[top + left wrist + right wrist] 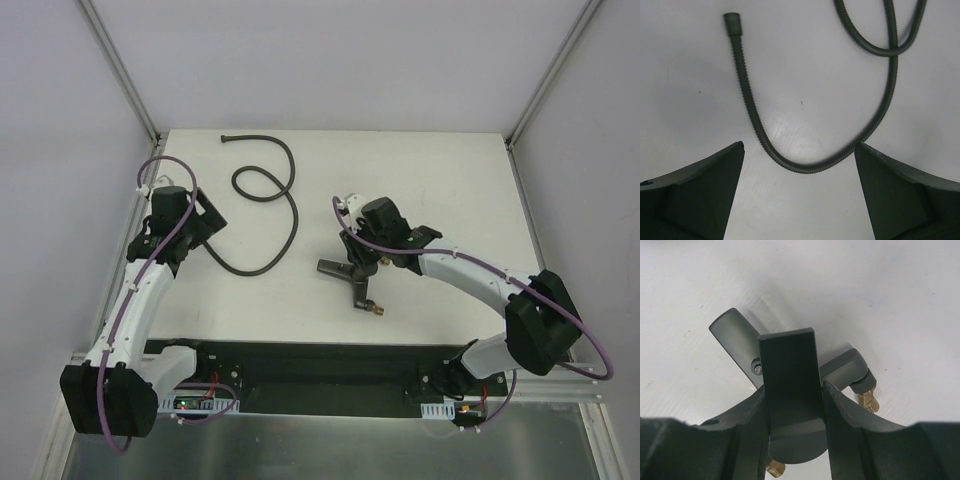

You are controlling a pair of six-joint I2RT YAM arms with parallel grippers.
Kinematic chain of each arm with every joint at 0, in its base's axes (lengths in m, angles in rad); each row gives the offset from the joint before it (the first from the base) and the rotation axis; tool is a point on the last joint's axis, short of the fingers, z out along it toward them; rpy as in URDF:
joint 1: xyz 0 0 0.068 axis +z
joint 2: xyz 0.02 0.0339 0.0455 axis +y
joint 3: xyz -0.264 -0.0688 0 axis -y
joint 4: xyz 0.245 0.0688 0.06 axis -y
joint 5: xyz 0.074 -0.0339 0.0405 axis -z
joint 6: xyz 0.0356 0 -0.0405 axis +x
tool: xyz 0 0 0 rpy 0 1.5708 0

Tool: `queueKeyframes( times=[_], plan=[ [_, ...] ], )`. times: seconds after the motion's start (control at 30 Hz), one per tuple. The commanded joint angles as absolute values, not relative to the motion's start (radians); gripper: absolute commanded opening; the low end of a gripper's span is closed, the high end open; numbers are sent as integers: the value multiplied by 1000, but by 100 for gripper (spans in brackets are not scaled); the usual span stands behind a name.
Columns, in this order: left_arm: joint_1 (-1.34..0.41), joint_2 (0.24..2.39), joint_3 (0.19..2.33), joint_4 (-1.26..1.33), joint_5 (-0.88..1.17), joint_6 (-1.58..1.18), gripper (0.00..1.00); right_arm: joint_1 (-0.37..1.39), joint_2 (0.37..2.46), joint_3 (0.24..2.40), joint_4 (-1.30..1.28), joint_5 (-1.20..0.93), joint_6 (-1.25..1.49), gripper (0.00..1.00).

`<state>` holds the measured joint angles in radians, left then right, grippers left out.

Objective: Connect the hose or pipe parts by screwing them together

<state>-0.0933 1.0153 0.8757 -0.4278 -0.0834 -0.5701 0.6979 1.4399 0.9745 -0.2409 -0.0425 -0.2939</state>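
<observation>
**Top external view.** I see the hose [296,218] lying loose on the white table [440,180]. One end is near the far edge. From there it curls into a loop and sweeps round to the left gripper [208,230], which stands spread wide at the table's left side. The right gripper [355,262] is near the table's middle, on the forked fitting [358,290]. One leg of the fitting points toward the arm bases and ends in a brass tip [378,310]. Hose and fitting lie well apart.

**Left wrist view.** The left gripper [799,146] is open, with its fingers [715,185] far apart and holding nothing. A bend of the hose [747,90] lies on the table between the two fingertips and passes just beside the right-hand one. Its plain dark end sleeve [731,23] lies further out.

**Right wrist view.** The right gripper [792,390] is closed on the forked fitting [790,365]. Its fingers [850,425] press both sides of the fitting's flat dark plate. Two dark limbs branch off behind the plate. Brass threaded ends [867,400] show at the right and below the plate. I cannot tell whether the fitting rests on the table.
</observation>
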Motion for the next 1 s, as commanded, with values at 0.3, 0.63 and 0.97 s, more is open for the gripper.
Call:
queueKeyframes(
  times=[0.3,0.63,0.97],
  plan=[
    [130,1202,942,-465,-54,-683,90,762,1393,948,-29,-8,-224,72],
    [199,1501,1064,-466,60,-634,80,762,1174,911,-25,-15,-170,96],
    [202,1762,1167,-469,-60,-650,72,762,976,802,-6,-6,-101,96]
  ],
)
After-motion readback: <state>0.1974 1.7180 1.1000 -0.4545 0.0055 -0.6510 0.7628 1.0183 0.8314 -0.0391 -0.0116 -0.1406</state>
